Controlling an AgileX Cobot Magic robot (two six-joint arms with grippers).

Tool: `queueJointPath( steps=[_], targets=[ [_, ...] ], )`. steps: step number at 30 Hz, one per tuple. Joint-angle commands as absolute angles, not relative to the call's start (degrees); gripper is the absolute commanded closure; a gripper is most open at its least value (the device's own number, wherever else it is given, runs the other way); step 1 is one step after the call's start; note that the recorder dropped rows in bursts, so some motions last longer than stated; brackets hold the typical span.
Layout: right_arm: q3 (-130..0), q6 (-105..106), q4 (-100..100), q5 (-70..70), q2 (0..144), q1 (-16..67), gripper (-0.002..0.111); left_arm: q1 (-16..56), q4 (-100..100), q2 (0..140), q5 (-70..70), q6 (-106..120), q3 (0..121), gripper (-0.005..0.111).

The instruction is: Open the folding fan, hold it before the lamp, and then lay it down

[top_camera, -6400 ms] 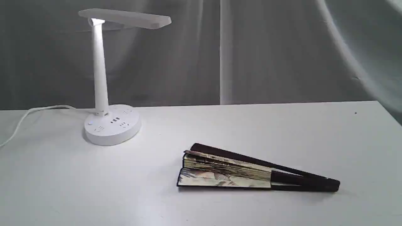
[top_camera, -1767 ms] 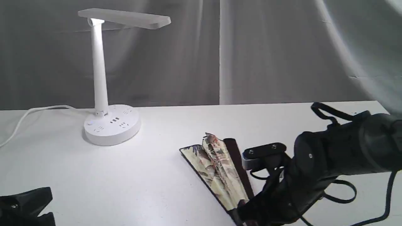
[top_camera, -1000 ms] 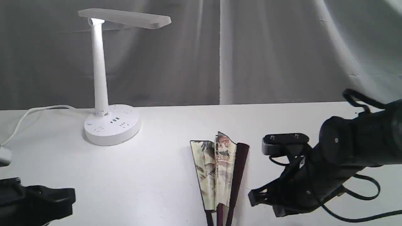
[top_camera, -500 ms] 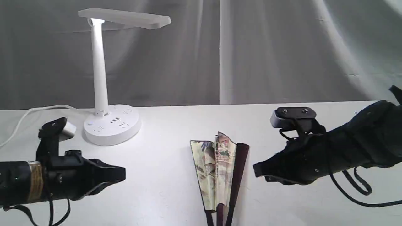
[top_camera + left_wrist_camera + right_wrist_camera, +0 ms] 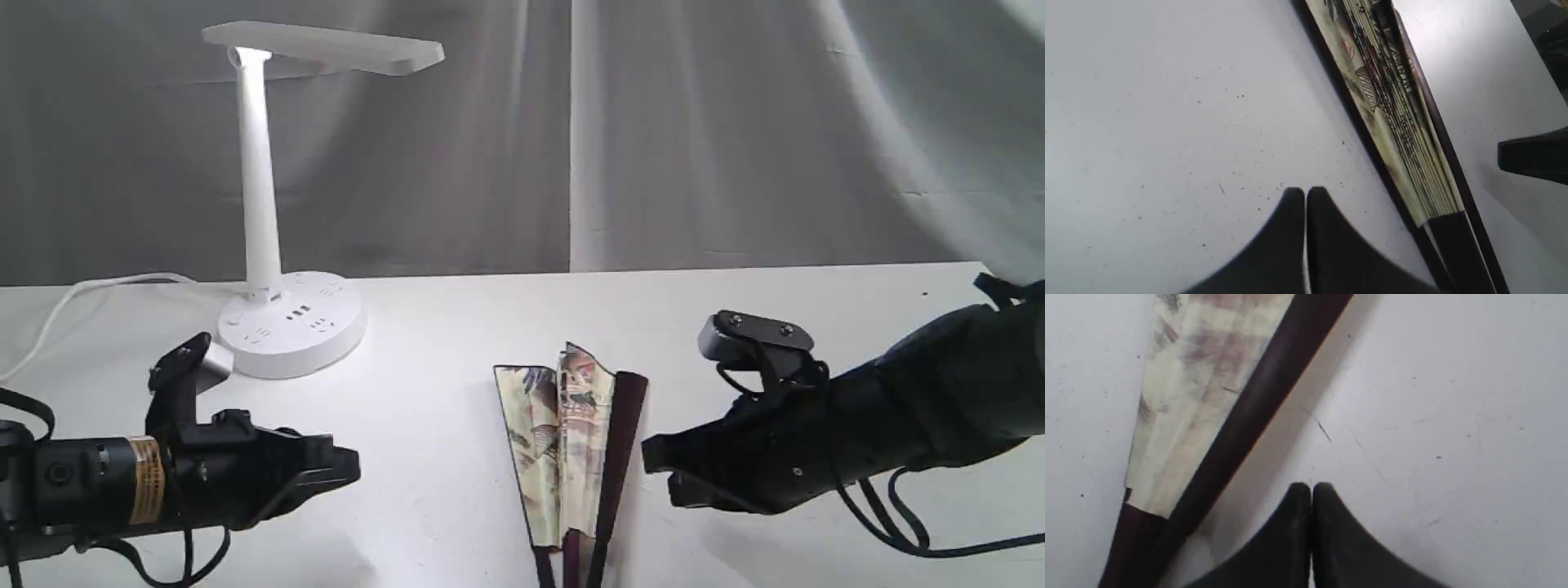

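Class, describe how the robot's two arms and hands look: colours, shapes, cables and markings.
Both arms are black. The left arm bears a tan band; the right arm trails looping black cables. Each carries a small camera on a bracket. The left hand and right hand have black fingers tapering to points.

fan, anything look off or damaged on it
The folding fan lies only partly spread, its pleats bunched unevenly, with one fold poking above the rest at the top edge. No tear is visible.
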State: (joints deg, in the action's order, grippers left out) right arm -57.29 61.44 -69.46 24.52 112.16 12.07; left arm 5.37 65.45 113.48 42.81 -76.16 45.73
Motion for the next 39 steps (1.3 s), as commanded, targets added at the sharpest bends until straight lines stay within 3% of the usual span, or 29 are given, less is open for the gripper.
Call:
queueJointPath(
  steps=[1, 9, 14, 18, 23, 34, 39],
  targets=[
    [-57.4, 71.6, -71.4, 24.4, 111.9, 12.0, 0.108, 5.6, 65.8, 113.5, 44.2, -75.7, 46.0, 0.107],
    [-56.3, 74.1, -66.2, 16.4, 105.6, 12.8, 0.108, 5.6, 69.0, 113.5, 43.6, -71.8, 46.3, 0.107],
    [-51.4, 74.0, -64.9, -6.4, 100.2, 17.2, 0.108, 5.6, 69.3, 113.2, 41.3, -71.7, 46.3, 0.107],
    [-47.7, 74.5, -65.7, -23.7, 99.4, 18.3, 0.108, 5.6, 70.5, 110.9, 31.1, -71.5, 46.3, 0.107],
    [-46.1, 74.0, -77.9, -42.6, 100.4, 16.9, 0.108, 5.6, 71.3, 107.3, 23.0, -73.9, 46.3, 0.107],
    [-46.1, 40.3, -69.7, -25.3, 100.4, 12.6, 0.108, 5.6, 71.3, 106.0, 22.7, -74.9, 46.2, 0.107],
    [-46.1, -5.5, -54.1, -28.1, 100.4, 12.6, 0.108, 5.6, 72.8, 106.0, 23.7, -75.3, 46.2, 0.107]
  ],
)
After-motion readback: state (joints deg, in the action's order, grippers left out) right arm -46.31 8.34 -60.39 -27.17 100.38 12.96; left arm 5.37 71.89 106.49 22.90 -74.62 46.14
